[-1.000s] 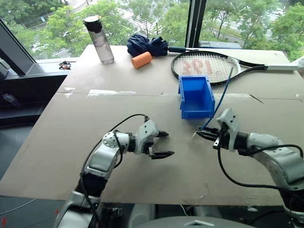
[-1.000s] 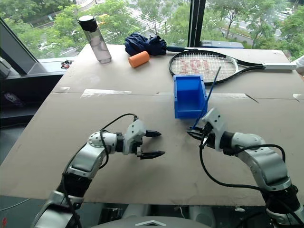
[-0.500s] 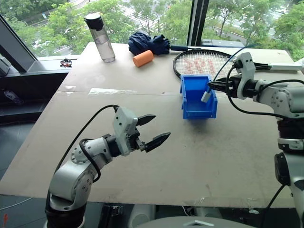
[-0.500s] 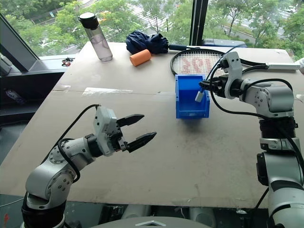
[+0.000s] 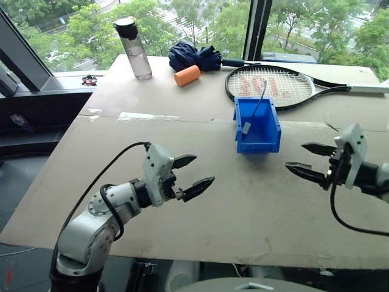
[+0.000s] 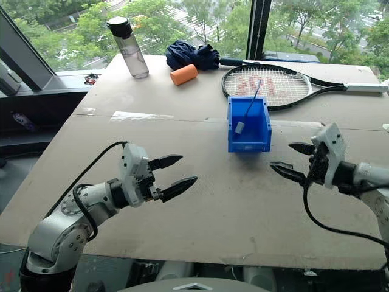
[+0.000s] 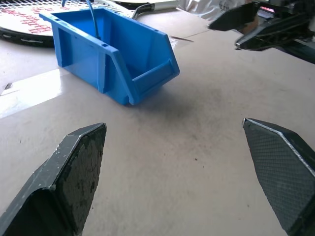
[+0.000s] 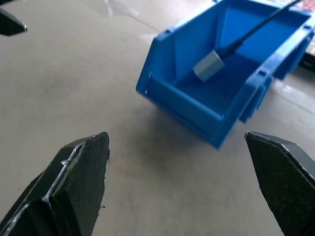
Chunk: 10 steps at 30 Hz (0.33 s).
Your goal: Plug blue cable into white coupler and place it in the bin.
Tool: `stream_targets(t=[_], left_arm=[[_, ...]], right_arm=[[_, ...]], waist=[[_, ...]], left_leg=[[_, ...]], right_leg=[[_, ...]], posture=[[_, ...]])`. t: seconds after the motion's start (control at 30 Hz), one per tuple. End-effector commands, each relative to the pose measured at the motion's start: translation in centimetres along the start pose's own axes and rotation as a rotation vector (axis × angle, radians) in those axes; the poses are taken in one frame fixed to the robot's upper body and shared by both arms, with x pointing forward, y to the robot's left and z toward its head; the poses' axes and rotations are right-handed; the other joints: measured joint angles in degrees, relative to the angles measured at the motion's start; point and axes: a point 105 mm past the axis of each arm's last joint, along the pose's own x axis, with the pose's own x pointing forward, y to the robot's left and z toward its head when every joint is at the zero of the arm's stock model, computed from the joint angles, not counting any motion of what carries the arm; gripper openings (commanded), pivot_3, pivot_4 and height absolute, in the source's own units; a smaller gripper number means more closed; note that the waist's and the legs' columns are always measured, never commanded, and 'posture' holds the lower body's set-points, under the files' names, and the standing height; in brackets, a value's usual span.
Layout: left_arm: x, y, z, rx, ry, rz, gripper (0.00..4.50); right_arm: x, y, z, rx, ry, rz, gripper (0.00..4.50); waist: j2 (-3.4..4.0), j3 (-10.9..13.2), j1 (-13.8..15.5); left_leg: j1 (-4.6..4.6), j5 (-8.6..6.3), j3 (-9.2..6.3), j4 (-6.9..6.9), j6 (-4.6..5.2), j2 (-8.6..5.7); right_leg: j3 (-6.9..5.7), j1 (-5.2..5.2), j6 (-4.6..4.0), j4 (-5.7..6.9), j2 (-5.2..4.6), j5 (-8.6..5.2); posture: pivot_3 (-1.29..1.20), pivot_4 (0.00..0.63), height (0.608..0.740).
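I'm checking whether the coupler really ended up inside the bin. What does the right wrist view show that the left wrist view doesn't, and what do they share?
Right wrist view: the small white boxy plastic coupler lying inside the bin, with the thin blue cable plugged into it and running up over the back rim.

Left wrist view: the bin's outer side wall, the black-framed tennis racket behind it, and the open right tool hovering above the table.

Both: the bright blue plastic bin standing on the bare brown tabletop, with some of the cable rising from it.
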Motion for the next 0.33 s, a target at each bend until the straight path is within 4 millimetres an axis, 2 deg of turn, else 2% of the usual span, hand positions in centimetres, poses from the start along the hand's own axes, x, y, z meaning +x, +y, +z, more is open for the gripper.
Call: stream_targets(t=[0.03,0.1,0.2,0.33], left_arm=[[-2.6,0.0,-0.3,0.011,0.027,0.017,4.50],[-3.8,-0.2,-0.7,0.005,0.064,0.024,4.50],[-5.2,0.1,-1.2,0.014,0.109,0.044,4.50],[-5.5,0.7,-0.6,0.041,0.126,0.042,4.50]], right_arm=[[-4.9,-0.1,0.3,-0.205,-0.043,-0.142,4.45],[-7.0,0.4,-0.6,-0.247,-0.032,-0.188,4.45],[-9.2,1.2,-2.7,-0.255,0.010,-0.201,4.45],[-10.5,1.9,-3.7,-0.255,-0.016,-0.206,4.45]], waist=[[-0.07,0.0,-0.2],[-0.04,0.0,-0.3],[-0.06,0.0,-0.3],[-0.12,0.0,-0.1]], left_leg=[[0.05,-0.01,0.11,0.00,-0.01,0.02],[0.06,0.00,0.24,0.01,-0.01,0.09],[0.15,-0.01,0.45,0.01,-0.02,0.42],[0.14,-0.03,0.53,0.01,-0.06,0.63]], right_leg=[[0.00,0.03,0.13,0.01,0.00,-0.08],[0.12,-0.05,0.24,0.03,0.04,-0.15],[0.22,-0.02,0.29,0.05,0.04,-0.19],[0.38,-0.12,0.28,0.03,-0.03,-0.20]], posture=[[0.00,0.150,0.740],[0.00,0.150,0.740],[0.00,0.150,0.740],[0.00,0.150,0.740]])
